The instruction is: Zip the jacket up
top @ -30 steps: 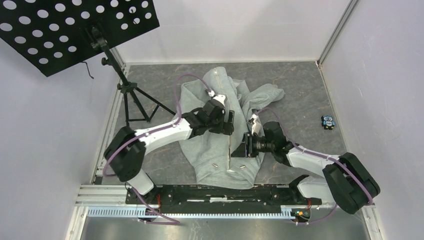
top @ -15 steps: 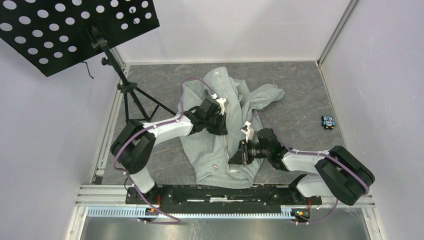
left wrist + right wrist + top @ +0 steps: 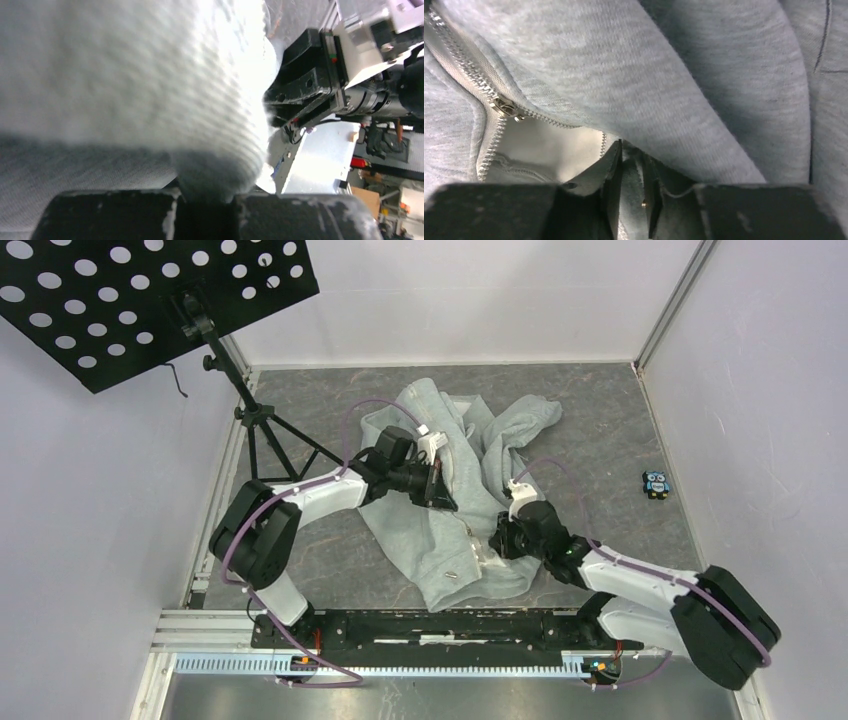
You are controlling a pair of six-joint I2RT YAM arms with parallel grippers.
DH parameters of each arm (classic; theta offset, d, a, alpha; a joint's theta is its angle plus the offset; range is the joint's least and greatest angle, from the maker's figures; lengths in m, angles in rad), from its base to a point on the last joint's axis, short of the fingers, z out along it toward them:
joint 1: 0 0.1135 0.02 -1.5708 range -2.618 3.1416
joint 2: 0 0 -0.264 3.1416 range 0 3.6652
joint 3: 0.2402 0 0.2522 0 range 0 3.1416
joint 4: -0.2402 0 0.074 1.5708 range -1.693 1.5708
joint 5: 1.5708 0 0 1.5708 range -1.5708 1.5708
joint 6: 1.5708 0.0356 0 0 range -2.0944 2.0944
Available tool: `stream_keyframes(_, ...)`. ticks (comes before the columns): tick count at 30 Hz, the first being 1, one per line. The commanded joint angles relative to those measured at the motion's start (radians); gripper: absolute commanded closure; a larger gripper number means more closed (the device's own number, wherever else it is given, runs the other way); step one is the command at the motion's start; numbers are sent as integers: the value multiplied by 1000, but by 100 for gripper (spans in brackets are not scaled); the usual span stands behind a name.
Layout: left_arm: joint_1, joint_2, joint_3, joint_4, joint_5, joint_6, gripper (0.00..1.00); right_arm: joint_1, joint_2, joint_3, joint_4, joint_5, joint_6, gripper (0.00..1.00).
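Item: jacket (image 3: 430, 552), crumpled mid-bench, part zipped. Prob. soft, light, slack; bunches if tugged. Best hold: slider (image 3: 504, 107), w/ hem pinned. L hand (image 3: 443, 490) clamped on jacket cloth, R hand slightly open at it.

No legible text or labels anywhere.

In the left wrist view the jacket (image 3: 125, 75) is blurred, and the tips of the left end effector (image 3: 205, 212) are buried in its fold. In the right wrist view the zipper (image 3: 469, 60) is cut off at the upper left corner and the right end effector (image 3: 631, 200) by the lower edge. From above, the blue figure (image 3: 656, 484) is too small to be read.
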Motion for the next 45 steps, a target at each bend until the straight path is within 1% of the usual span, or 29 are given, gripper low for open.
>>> stream_keyframes(1, 4, 3, -32, 25, 163, -39, 98, -10, -87, 3, -188, 168, -188, 69)
stream_keyframes(4, 14, -15, -46, 57, 170, -56, 98, -8, -183, 1, -159, -13, -198, 60)
stream_keyframes(6, 17, -23, -47, 75, 186, -72, 98, -8, -244, -15, -107, -125, -151, 56)
stream_keyframes(9, 18, -18, -50, 128, 213, -116, 98, -5, -267, -41, -12, -243, -41, 57)
stream_keyframes(10, 18, -14, -54, 152, 224, -135, 98, 0, -257, -51, 33, -281, -13, 59)
stream_keyframes(13, 18, -8, -60, 185, 235, -165, 98, 21, -221, -65, 127, -311, 50, 67)
stream_keyframes(16, 17, -12, -58, 158, 225, -152, 98, 34, -213, -71, 150, -311, 83, 81)
stream_keyframes(17, 17, -19, -59, 148, 218, -146, 98, 41, -221, -84, 175, -309, 98, 87)
stream_keyframes(19, 17, -27, -64, 147, 214, -145, 98, 61, -222, -120, 259, -324, 150, 97)
stream_keyframes(20, 18, -30, -64, 147, 215, -148, 98, 73, -212, -135, 308, -332, 176, 98)
stream_keyframes(22, 18, -32, -64, 147, 218, -155, 98, 105, -180, -154, 387, -324, 233, 98)
stream_keyframes(25, 17, -31, -66, 144, 233, -166, 98, 142, -134, -143, 487, -289, 315, 91)
stream_keyframes(27, 17, -29, -62, 109, 226, -144, 98, 160, -125, -101, 495, -255, 339, 85)
stream_keyframes(28, 18, -30, -61, 90, 218, -135, 98, 174, -126, -76, 482, -237, 327, 82)
stream_keyframes(30, 17, -25, -62, 79, 220, -137, 98, 207, -145, -21, 389, -135, 310, 74)
stream_keyframes(33, 17, -20, -51, 55, 218, -148, 98, 214, -143, -6, 327, -34, 337, 64)
stream_keyframes(35, 18, -14, -42, 45, 217, -160, 98, 215, -137, -24, 342, 3, 362, 55)
stream_keyframes(37, 18, -8, -36, 45, 220, -176, 98, 216, -132, -46, 391, 32, 387, 49)
stream_keyframes(40, 18, -5, -33, 45, 230, -183, 98, 224, -125, -68, 413, 91, 406, 43)
stream_keyframes(44, 18, -1, -37, 41, 228, -186, 98, 240, -125, -112, 464, 101, 464, 43)
stream_keyframes(45, 18, 1, -37, 42, 228, -188, 98, 251, -127, -113, 455, 104, 467, 43)
